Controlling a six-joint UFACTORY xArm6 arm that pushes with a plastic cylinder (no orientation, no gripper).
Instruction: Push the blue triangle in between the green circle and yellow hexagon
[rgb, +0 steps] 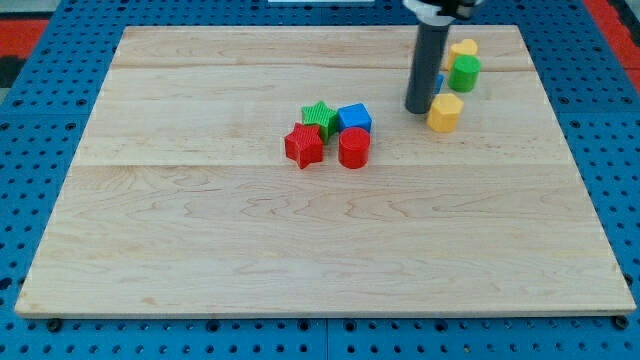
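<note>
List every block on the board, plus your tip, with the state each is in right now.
my tip: down on the board, just left of the yellow hexagon.
blue triangle: mostly hidden behind the rod.
green circle: upright, right of the rod.
yellow hexagon: upright, below the green circle.
yellow block: behind the green circle.
green star, blue cube, red star, red cylinder: clustered mid-board.

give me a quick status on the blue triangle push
My tip beside yellow hexagon. Blue triangle mostly hidden behind rod, left of green circle. Nothing else between.
</note>
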